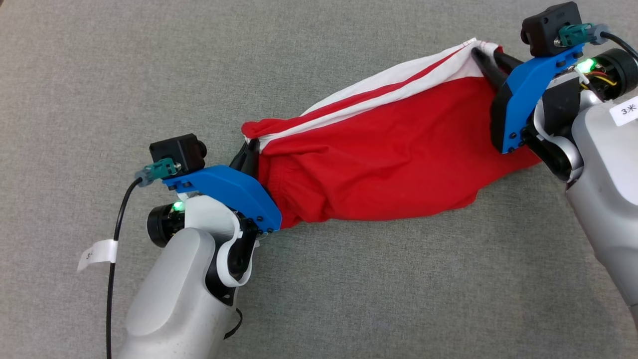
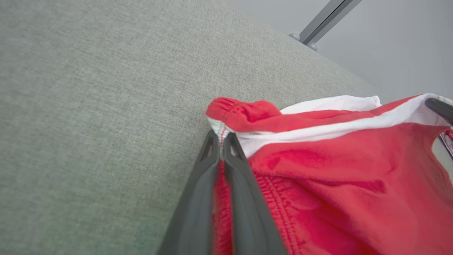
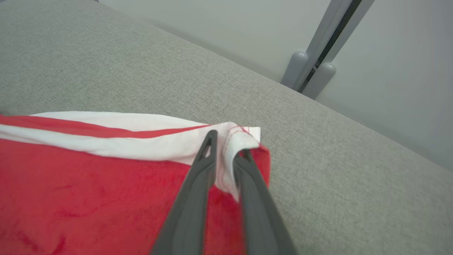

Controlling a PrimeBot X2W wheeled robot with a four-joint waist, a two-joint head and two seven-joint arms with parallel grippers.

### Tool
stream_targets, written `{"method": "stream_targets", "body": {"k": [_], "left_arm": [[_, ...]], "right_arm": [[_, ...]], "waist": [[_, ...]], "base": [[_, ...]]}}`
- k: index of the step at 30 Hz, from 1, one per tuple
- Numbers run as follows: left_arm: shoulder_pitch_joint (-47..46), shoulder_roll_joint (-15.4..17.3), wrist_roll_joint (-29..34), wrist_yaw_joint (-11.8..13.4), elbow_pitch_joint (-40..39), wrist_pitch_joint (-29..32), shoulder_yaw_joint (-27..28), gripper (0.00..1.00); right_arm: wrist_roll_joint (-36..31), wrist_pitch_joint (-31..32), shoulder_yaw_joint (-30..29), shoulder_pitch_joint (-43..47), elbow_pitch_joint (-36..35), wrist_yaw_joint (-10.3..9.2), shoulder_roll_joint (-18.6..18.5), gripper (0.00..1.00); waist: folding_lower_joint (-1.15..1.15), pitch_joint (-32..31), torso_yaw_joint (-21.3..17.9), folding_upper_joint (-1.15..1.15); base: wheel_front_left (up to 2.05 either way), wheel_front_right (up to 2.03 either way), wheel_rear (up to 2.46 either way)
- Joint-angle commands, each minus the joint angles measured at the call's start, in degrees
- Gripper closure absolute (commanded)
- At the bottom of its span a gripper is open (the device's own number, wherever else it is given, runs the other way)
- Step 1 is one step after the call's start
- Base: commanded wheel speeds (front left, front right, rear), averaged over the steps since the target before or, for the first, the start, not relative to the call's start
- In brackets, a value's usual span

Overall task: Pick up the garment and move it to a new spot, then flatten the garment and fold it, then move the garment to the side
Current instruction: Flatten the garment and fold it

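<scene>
Right now we hold the garment [image 1: 379,164] stretched between our two arms, low over the grey fabric surface [image 1: 149,75]. Our left gripper [image 1: 247,157] is clenched on the gathered red end nearest us; in the left wrist view its two dark fingers [image 2: 198,198] press together with red cloth pinched between them. Our right gripper [image 1: 486,62] grasps the far corner, and in the right wrist view the fingertips [image 3: 208,141] stand a little apart with the folded hem of the white band [image 3: 141,148] caught between them. The garment is red, the white band running along its far edge with a thin red stripe in it. Its lower edge sags onto the surface between the arms.
</scene>
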Motion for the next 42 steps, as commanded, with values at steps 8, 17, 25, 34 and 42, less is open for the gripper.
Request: {"method": "stream_targets", "body": {"k": [8,17,25,34,42], "left_arm": [[0.92,0.06,-1.09,-2.21,0.11,-2.62,-0.55,0.00],[7.58,4.65,1.70,-5.82,-2.45,-11.13,-0.58,0.00],[11.60,6.44,7.47,-9.30,-1.40,-25.27,-0.60,0.00],[16.65,3.00,18.11,-11.25,-7.28,-26.29,7.77,0.00],[18.63,-0.05,22.99,-14.35,-7.79,-26.31,12.88,0.00]], "right_arm": [[3.10,-3.21,1.63,-0.65,4.21,0.01,0.60,0.00],[7.86,-1.33,1.39,4.90,5.49,0.02,-0.89,0.00],[6.11,-3.84,-5.93,10.33,6.74,0.01,-0.58,0.00],[-0.20,-6.05,-19.63,9.34,13.23,0.02,4.20,0.00],[-10.51,-7.81,-29.30,7.20,21.28,0.02,7.48,0.00]], "waist": [[-0.01,-2.37,0.44,-0.02],[-0.01,-8.38,0.40,-0.02],[-0.01,-10.61,1.64,-0.02],[-0.01,-7.82,4.14,-0.02],[-0.01,-5.80,6.93,-0.02]], "base": [[0.00,0.00,0.00],[0.00,0.00,0.00],[0.00,0.00,0.00],[0.00,0.00,0.00],[0.00,0.00,0.00]]}}
